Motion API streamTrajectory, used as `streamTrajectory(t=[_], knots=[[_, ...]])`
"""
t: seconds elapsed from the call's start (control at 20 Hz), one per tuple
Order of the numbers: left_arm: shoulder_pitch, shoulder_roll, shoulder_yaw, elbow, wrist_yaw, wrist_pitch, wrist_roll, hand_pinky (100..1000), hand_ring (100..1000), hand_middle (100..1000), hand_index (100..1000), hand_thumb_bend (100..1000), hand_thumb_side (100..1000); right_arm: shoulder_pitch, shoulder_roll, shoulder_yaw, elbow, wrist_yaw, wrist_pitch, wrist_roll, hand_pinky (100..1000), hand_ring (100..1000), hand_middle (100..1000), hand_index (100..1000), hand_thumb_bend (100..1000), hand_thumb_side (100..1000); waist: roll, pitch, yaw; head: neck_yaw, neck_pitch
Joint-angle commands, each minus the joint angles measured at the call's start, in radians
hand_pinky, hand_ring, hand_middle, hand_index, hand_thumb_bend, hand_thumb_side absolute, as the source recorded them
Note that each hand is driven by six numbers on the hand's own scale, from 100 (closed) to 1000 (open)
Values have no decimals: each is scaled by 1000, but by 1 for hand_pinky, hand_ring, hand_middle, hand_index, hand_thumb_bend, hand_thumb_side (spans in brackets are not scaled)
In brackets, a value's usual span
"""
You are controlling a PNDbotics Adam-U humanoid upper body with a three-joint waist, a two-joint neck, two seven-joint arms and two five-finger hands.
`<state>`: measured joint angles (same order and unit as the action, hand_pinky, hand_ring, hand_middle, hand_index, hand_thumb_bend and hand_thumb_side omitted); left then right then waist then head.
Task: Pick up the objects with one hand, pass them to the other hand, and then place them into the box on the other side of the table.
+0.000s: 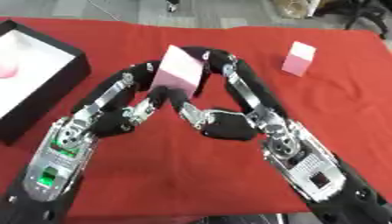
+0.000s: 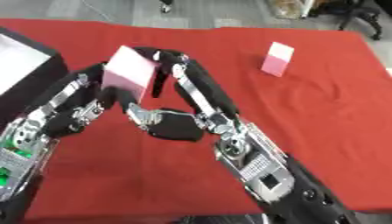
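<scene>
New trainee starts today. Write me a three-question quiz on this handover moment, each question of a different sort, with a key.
1. True or false: the pink block held between the two hands lies flat on the red cloth.
2. Which hands touch that block? A) left hand only B) right hand only C) both
3. Fill in: the black box with the white inside stands at the table's ___ side, seen from the robot.

Key: 1 false, it is held up off the cloth; 2 C; 3 left. A second pink block stands alone, further right on the cloth.
</scene>
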<state>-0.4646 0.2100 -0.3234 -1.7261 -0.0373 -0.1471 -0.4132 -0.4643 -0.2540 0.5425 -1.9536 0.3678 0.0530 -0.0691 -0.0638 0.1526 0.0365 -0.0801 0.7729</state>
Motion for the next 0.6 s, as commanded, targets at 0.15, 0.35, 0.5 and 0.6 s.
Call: streamTrajectory(t=[0.15,0.35,0.5,0.6], knots=[[-6,13,17,0,1,5,10,671,753,443,274,100,700,-8,7,-14,-27,0,-38,41,795,490,810,916,352,631,5,-14,-2,3,-3],[-4,13,19,2,-1,4,12,670,753,444,272,100,700,-5,10,-25,-26,12,-47,48,798,494,816,920,344,627,6,-15,-3,3,-3],[-3,13,21,3,-2,2,15,671,753,444,270,100,700,-3,12,-34,-27,23,-52,49,800,497,819,922,341,620,6,-15,-4,4,-3],[-1,13,22,3,-2,2,17,673,753,444,270,100,700,-1,14,-40,-28,34,-53,45,800,497,819,922,340,618,6,-15,-4,4,-3]])
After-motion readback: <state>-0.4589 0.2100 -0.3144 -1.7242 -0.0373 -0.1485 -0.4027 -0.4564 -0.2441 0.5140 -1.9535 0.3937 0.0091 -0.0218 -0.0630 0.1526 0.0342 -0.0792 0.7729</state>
